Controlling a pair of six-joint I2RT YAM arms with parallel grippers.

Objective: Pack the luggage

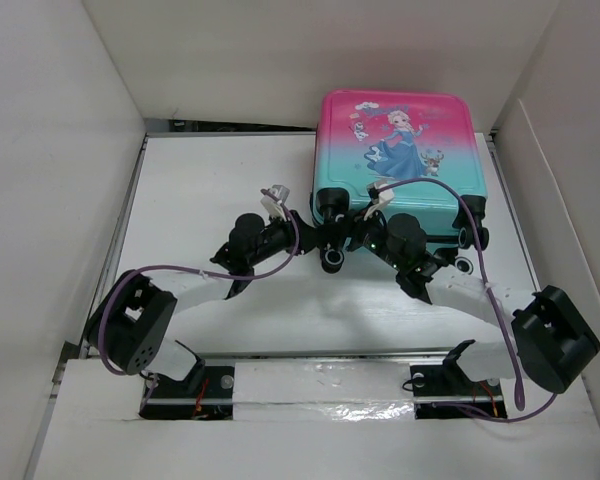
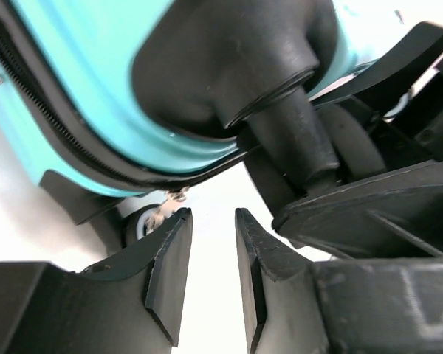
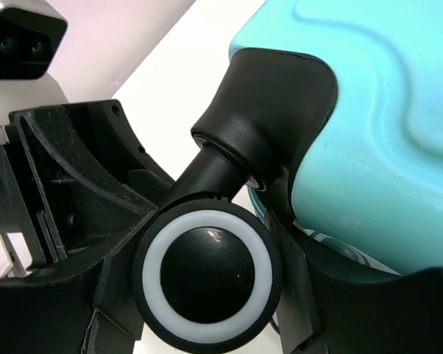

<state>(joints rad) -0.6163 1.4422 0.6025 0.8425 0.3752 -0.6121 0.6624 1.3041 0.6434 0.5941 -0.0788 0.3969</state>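
The luggage (image 1: 395,160), pink-to-teal with a cartoon princess, lies flat and closed at the back right of the white table. Its near-left black wheel (image 1: 332,258) sticks out toward the arms. My right gripper (image 1: 344,246) is shut on that wheel (image 3: 207,276), one finger (image 3: 299,291) on each side of its white ring. My left gripper (image 1: 315,240) sits just left of the wheel, its jaws a narrow gap apart and empty (image 2: 213,221), under the teal shell (image 2: 96,74) and beside the wheel's stem (image 2: 295,140).
White walls (image 1: 60,150) close in the table on the left, back and right. The luggage's other wheels (image 1: 469,238) sit at its near-right corner. A zipper (image 2: 52,125) runs along the shell's edge. The left arm's wrist camera (image 3: 22,40) is close by.
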